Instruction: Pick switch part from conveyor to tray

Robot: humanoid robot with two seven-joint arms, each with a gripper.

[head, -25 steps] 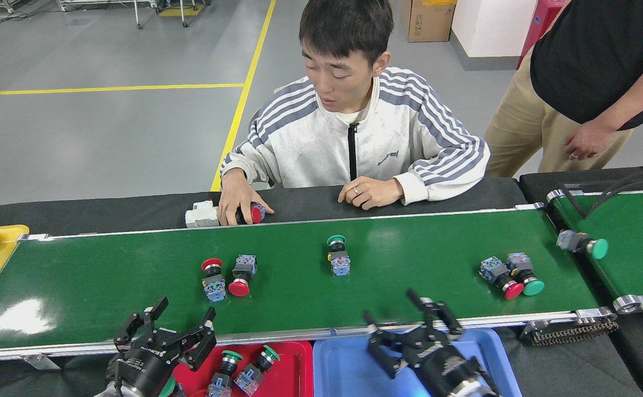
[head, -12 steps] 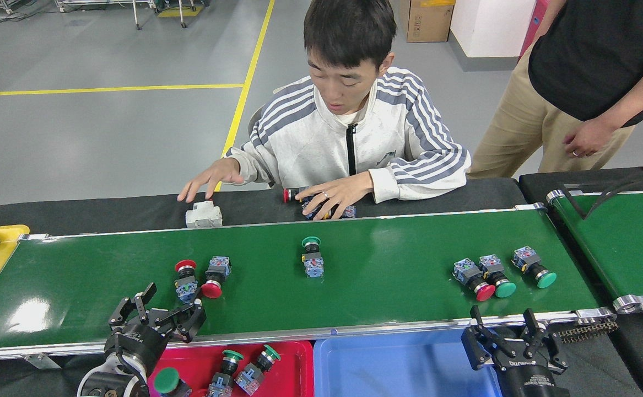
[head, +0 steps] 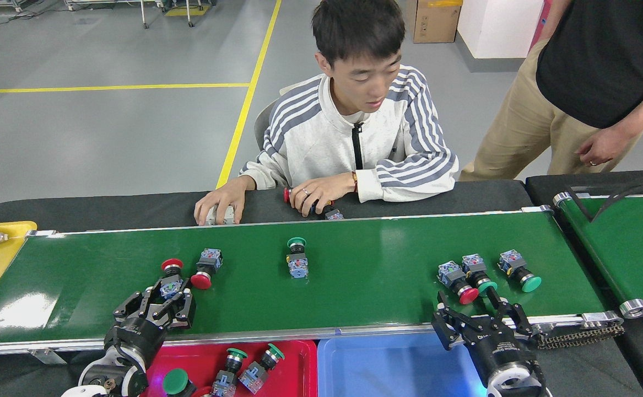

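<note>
Left gripper [head: 168, 300] spread open over the conveyor [head: 365, 309], fingers straddling the blue base of a red-capped switch part [head: 171, 277]; nothing gripped yet. Just right of those fingers, a second red-capped switch [head: 205, 268] lying on its side. Risk there: closing off-centre on the blue base, tipping the lying part over, or clipping the neighbour and rolling it away.

Right gripper [head: 474, 315] also open and empty, fingertips just short of a tight cluster: red-capped switch [head: 455, 283], green-capped switch [head: 479, 274] touching it, another green one [head: 517, 269] beyond. Likely trouble: one finger wedging between touching parts, grabbing two at once or shoving both away.

Behind the fingers, red tray [head: 293, 366] with green switches, blue tray [head: 393, 369] bare.
</note>
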